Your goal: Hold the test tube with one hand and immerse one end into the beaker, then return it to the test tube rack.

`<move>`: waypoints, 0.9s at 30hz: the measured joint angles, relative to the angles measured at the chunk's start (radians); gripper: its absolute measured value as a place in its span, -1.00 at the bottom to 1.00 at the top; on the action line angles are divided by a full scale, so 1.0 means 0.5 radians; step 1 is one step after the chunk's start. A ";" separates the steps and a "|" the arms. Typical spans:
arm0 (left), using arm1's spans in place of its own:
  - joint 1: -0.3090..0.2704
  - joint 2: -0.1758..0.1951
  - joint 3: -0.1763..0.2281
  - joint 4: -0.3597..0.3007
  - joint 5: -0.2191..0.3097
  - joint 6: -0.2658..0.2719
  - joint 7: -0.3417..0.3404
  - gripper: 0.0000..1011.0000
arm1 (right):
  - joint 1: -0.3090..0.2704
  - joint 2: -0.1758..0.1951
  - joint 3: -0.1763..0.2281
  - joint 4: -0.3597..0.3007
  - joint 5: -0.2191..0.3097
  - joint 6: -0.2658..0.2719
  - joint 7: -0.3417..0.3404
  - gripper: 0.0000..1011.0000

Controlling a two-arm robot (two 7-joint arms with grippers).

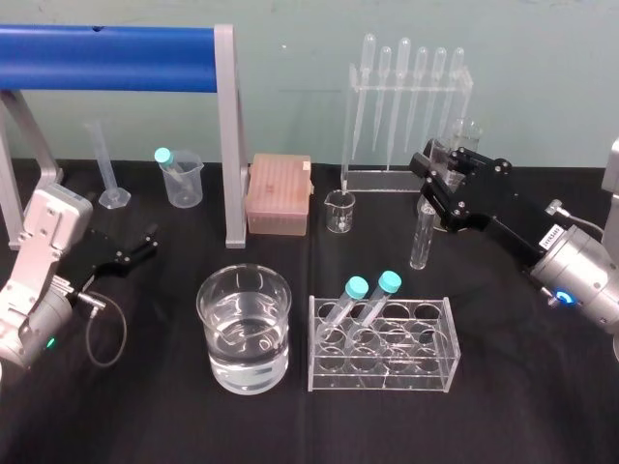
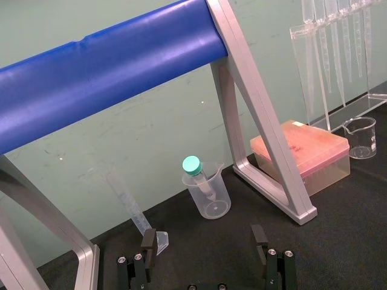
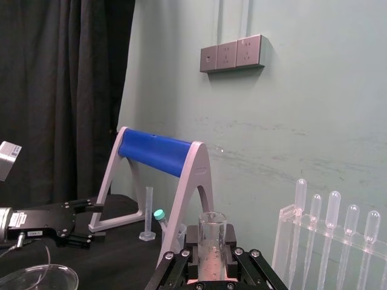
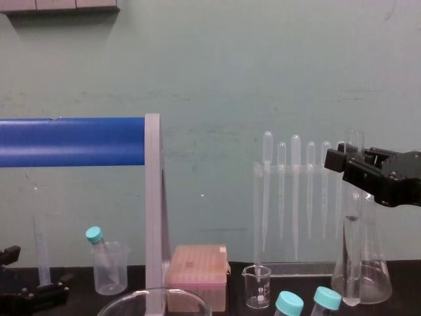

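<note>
The test tube [image 1: 423,237] stands upright behind the test tube rack [image 1: 426,372], clamped near its top in your right end effector [image 1: 431,184]. By my reading, dipping it in the beaker [image 1: 244,270] and racking it are both left to do. Your left end effector [image 1: 145,242] sits parked, fingers apart.

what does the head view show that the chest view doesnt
Head view: the whole test tube rack with two teal-capped tubes in it, and the water inside the beaker.
Chest view: a conical flask standing behind the held test tube.
Both: the right gripper shut on the upright test tube, the left gripper parked open at the table's left, the pipette stand and the pink tip box.
</note>
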 joint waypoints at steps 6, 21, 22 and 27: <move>0.000 0.000 0.000 0.000 0.000 0.000 0.000 0.98 | -0.001 0.001 0.001 -0.001 0.002 0.000 0.000 -0.52; 0.000 0.000 0.000 0.000 0.000 0.000 0.000 0.98 | -0.001 0.003 0.001 -0.004 0.006 0.001 0.001 -0.52; 0.000 0.000 0.000 0.000 0.000 0.000 0.000 0.98 | -0.001 0.003 0.001 -0.004 0.006 0.001 0.001 -0.52; 0.000 0.000 0.000 0.000 0.000 0.000 0.000 0.98 | -0.001 0.003 0.001 -0.004 0.007 0.002 0.001 -0.52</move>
